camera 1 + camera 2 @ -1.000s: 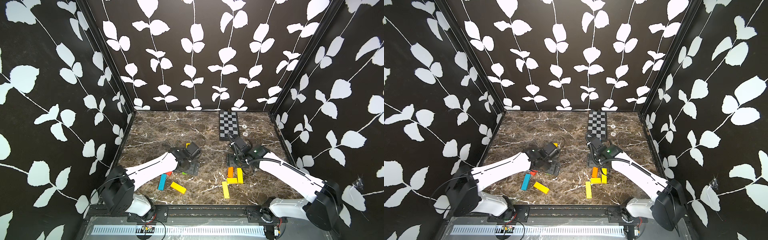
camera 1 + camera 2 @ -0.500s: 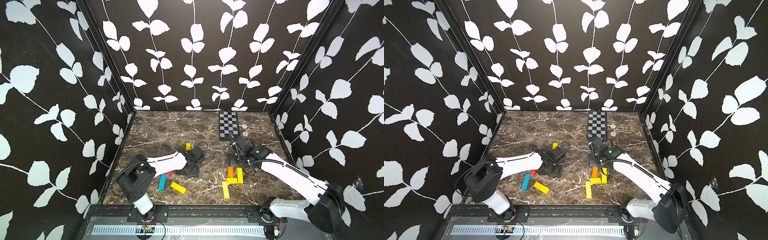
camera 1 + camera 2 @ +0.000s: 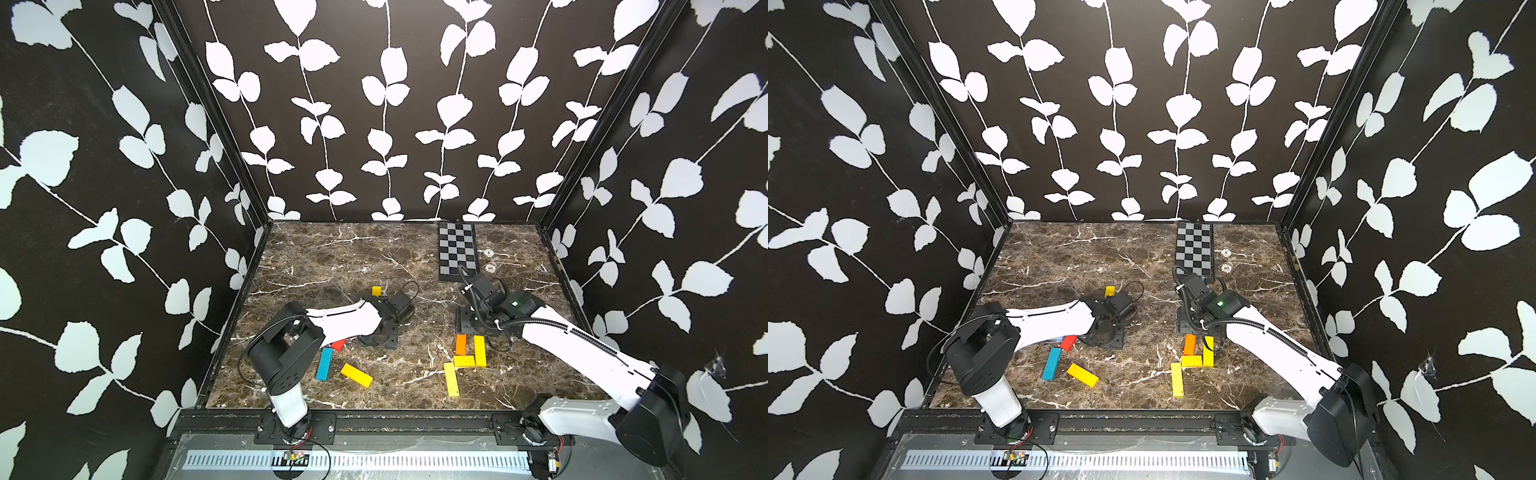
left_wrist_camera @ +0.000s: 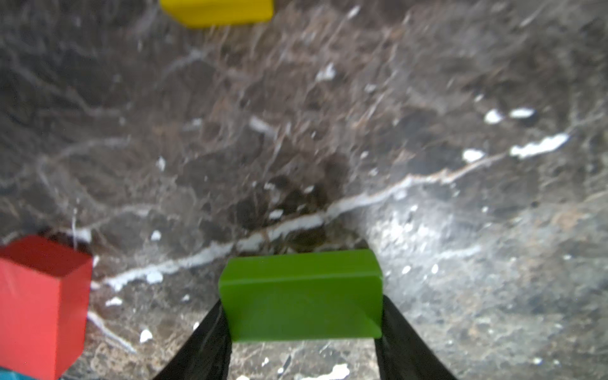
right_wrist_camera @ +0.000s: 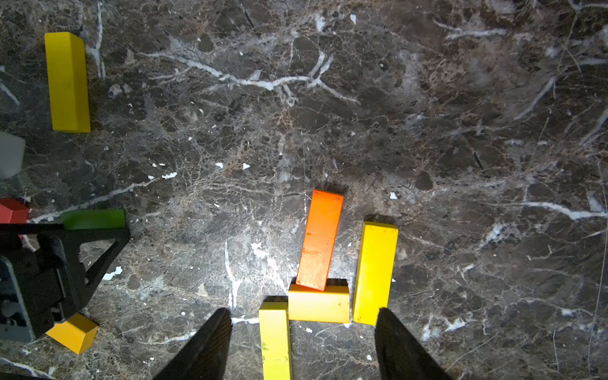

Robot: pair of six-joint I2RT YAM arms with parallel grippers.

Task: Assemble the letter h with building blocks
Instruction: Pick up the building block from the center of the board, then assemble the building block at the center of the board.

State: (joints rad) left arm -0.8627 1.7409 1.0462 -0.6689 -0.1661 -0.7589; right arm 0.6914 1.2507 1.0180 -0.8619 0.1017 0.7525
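Progress, I judge, is partial: left gripper [image 4: 301, 302] clamps a glossy green block [image 4: 301, 286] (right gripper [image 5: 302, 312] gapes empty), while yellow-and-orange bars [image 3: 465, 360] half-form the h.

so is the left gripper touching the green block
Touching. The left wrist view shows the left gripper with both black fingers flush against the ends of the green block between them.

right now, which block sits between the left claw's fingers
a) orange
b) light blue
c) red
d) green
d: in the left wrist view the green block sits between the two black fingers of the left claw, which lie against its sides, while the red block lies off to one side of them.
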